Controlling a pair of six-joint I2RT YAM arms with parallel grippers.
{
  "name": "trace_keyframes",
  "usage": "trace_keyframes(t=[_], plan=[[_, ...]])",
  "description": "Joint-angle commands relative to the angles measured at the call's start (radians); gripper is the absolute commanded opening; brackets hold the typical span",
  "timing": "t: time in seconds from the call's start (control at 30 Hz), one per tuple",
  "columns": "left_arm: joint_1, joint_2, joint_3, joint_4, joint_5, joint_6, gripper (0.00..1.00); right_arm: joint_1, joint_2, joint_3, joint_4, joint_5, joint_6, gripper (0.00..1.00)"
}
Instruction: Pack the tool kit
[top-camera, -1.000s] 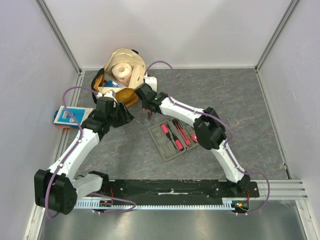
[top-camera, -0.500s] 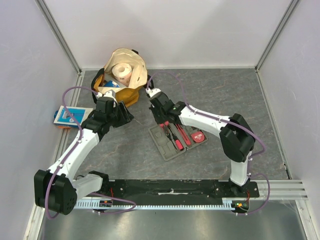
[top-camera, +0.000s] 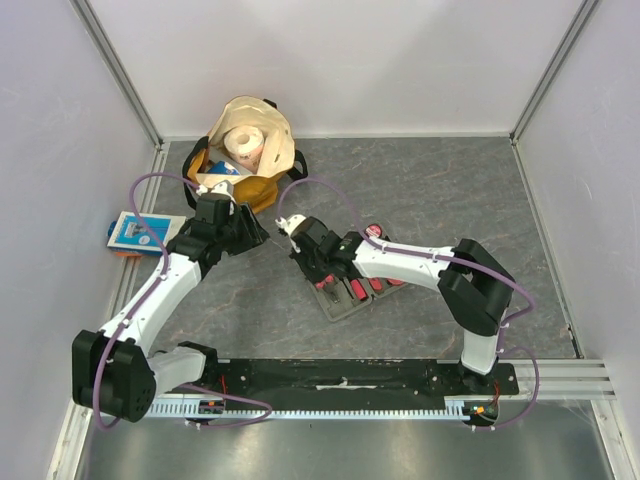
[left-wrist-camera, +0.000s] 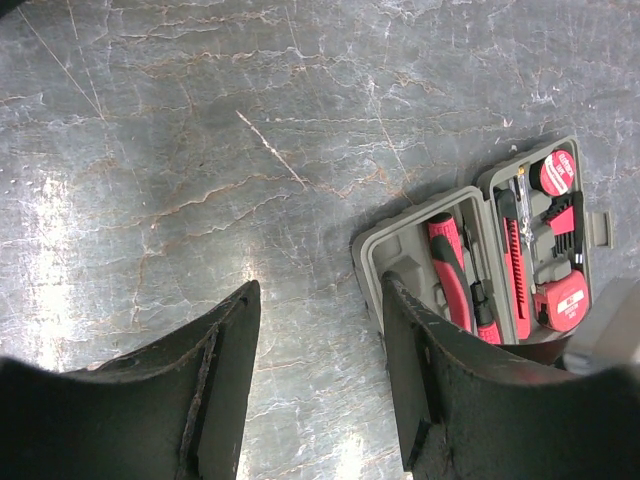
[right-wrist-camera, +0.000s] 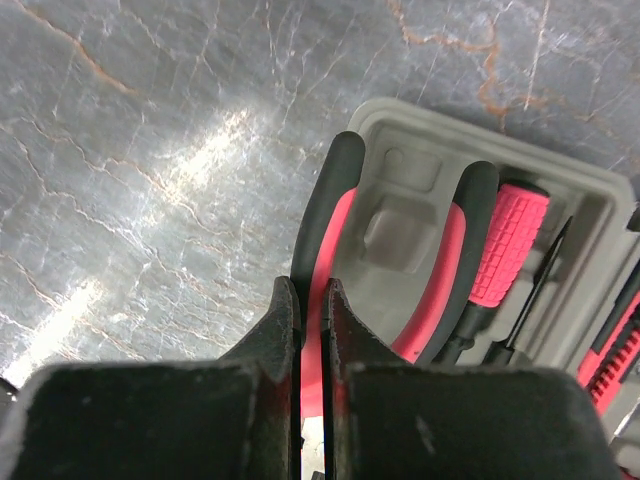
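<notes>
The grey tool case (top-camera: 342, 303) lies open mid-table, holding red-and-black tools (top-camera: 360, 290). My right gripper (top-camera: 310, 262) hangs over its left end. In the right wrist view my right gripper (right-wrist-camera: 312, 293) is shut on one handle of the red-and-black pliers (right-wrist-camera: 325, 200), which hang over an empty moulded slot of the case (right-wrist-camera: 420, 115), beside a red screwdriver (right-wrist-camera: 505, 245). My left gripper (top-camera: 247, 232) is open and empty, left of the case. In the left wrist view my left gripper (left-wrist-camera: 320, 285) frames bare table, with the case (left-wrist-camera: 372, 260) and the red tape measure (left-wrist-camera: 560, 300) to its right.
A tan-and-yellow bag (top-camera: 247, 150) with a paper roll stands at the back, behind my left gripper. A blue-and-white packet (top-camera: 135, 232) lies at the left edge. White walls close in the back and both sides.
My right gripper has moved from near the bag towards me and lower, onto the left end of the case, carrying the pliers. The left arm has barely moved.
</notes>
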Motion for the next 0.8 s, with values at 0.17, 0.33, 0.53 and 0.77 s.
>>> trace_keyframes(t=[0.17, 0.33, 0.53, 0.77], plan=[[0.002, 0.006, 0.004, 0.039, 0.024, -0.022, 0.58, 0.006, -0.034, -0.06, 0.089, 0.019, -0.014, 0.0], [0.0, 0.006, 0.003, 0.039, 0.025, -0.026, 0.58, 0.006, -0.043, -0.09, 0.099, 0.03, 0.001, 0.0], [0.002, 0.006, 0.003, 0.041, 0.029, -0.028, 0.58, 0.006, -0.03, -0.11, 0.11, 0.036, 0.013, 0.0], [0.002, 0.009, 0.001, 0.041, 0.033, -0.026, 0.58, 0.006, -0.051, -0.103, 0.118, 0.023, 0.039, 0.24]])
